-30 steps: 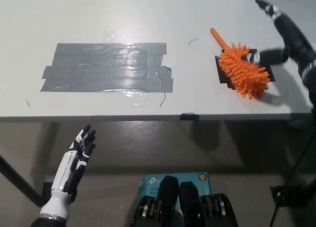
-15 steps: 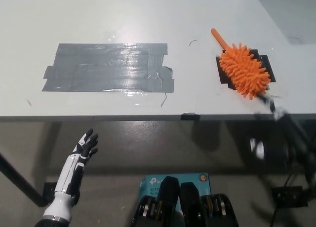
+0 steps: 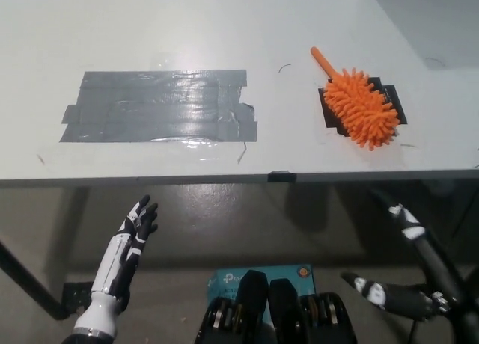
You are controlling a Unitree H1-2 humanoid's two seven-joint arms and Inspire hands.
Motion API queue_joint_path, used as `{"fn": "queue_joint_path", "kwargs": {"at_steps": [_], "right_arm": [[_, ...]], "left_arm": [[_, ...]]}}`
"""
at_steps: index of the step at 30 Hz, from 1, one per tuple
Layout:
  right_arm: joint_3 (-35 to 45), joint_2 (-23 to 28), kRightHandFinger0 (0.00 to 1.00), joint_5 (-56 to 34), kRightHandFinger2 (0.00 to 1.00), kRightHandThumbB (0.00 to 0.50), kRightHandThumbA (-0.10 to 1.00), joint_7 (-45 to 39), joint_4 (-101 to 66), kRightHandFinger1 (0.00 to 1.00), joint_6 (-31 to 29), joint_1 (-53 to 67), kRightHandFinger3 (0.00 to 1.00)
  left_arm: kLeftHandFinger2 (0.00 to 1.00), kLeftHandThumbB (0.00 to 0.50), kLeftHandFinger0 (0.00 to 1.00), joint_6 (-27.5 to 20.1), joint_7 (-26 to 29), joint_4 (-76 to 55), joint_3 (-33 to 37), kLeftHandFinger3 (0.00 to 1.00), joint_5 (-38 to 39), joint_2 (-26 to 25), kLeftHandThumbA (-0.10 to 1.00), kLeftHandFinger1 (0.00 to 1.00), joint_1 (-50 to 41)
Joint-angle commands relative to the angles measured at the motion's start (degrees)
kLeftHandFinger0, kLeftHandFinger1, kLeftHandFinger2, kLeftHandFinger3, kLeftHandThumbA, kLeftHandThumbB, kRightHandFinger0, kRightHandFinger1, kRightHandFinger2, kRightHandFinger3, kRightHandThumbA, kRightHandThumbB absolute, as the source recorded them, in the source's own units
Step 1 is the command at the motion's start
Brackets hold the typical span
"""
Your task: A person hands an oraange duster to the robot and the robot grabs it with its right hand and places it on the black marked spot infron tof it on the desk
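The duster lies on the black mark on the table, handle pointing away, well up and away from the right hand's fingers. That right hand hangs below the table edge, spread wide, holding nothing. Left hand rests low too, fingers loosely apart, empty.

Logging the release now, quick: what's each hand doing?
Left hand: open, empty, below the desk edge.
Right hand: open, empty, lowered; duster lies on the black mark.
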State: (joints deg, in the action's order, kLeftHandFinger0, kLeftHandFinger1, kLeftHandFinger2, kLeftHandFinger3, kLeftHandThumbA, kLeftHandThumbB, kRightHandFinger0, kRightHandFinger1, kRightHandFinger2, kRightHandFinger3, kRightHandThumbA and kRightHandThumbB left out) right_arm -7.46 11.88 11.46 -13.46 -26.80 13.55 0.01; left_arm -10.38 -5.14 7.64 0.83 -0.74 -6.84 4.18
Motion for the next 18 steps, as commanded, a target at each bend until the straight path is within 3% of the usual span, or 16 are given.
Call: {"fn": "queue_joint_path", "kwargs": {"at_steps": [1,6,18], "right_arm": [[2.9,-2.8,1.00,-4.2,1.00,0.149,0.78,3.9,12.0,1.00,-8.5,-4.6,1.00],[3.7,-3.8,1.00,-4.6,1.00,0.115,0.80,4.1,17.2,1.00,-12.0,-2.3,1.00],[4.0,-4.1,1.00,-6.0,1.00,0.125,0.84,3.6,19.1,1.00,-13.1,-3.4,1.00]], "left_arm": [[1.00,0.209,1.00,-0.5,-0.9,-1.4,0.1,1.00,0.5,-0.7,0.87,1.00,1.6],[1.00,0.181,1.00,-1.4,-1.1,-1.5,0.3,1.00,0.6,-0.9,0.86,1.00,-1.4],[1.00,0.197,1.00,-1.5,-1.2,-0.1,0.0,1.00,1.3,-0.8,0.82,1.00,-0.5]]}}
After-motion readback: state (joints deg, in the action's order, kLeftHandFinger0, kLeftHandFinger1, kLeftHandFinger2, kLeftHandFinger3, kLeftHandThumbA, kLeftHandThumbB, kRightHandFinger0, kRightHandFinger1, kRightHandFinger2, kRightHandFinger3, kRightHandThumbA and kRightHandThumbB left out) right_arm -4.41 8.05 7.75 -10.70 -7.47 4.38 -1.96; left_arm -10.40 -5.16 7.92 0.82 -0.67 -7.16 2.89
